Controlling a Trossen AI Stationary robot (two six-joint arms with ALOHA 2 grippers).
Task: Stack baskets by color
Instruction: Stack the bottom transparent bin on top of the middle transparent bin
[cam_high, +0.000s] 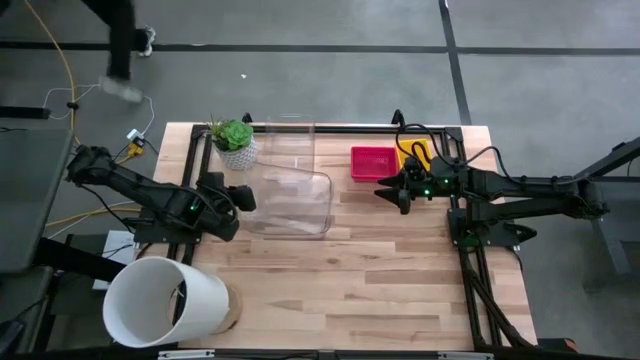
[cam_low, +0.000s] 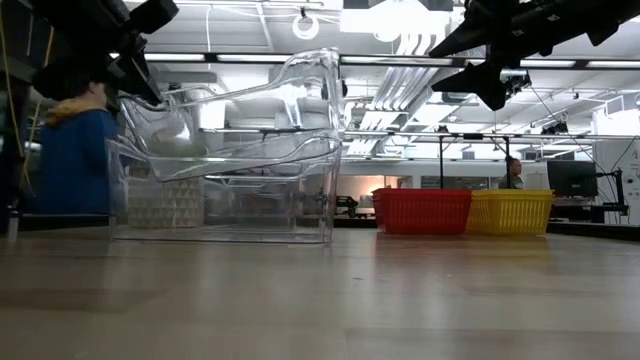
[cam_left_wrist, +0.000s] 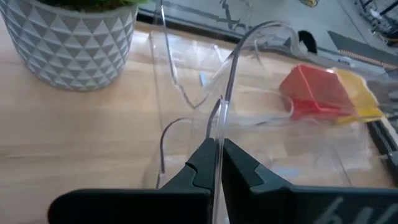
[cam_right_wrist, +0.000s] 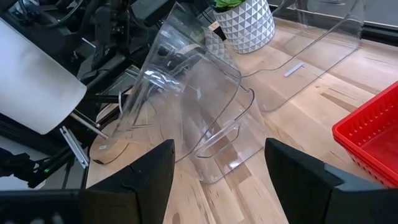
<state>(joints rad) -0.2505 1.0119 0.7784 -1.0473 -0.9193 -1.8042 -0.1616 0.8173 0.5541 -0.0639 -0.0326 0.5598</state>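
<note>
A red basket (cam_high: 372, 162) and a yellow basket (cam_high: 415, 155) stand side by side on their bases at the table's far right, also seen as red basket (cam_low: 422, 211) and yellow basket (cam_low: 510, 211). My right gripper (cam_high: 388, 192) hovers open just near of the red basket (cam_right_wrist: 373, 130), touching nothing. My left gripper (cam_high: 243, 196) at the table's left is shut on a clear plastic bin (cam_high: 290, 203), which is tilted. A second clear bin (cam_high: 290, 140) stands behind it at the far edge. My left gripper pinches the clear bin's thin side wall at its rim (cam_left_wrist: 219, 140), one finger inside the bin and one outside. The fingers come slanting down from the table's left. The bin (cam_low: 240, 120) hangs tilted, and in the low view it looks lifted off the table.
A potted plant (cam_high: 235, 142) in a patterned white pot stands at the far left beside the clear bins. A big white cylinder (cam_high: 165, 300) lies at the near left corner. A person in blue (cam_low: 75, 160) stands beyond the table. Bare wood lies across the near middle (cam_high: 360, 280).
</note>
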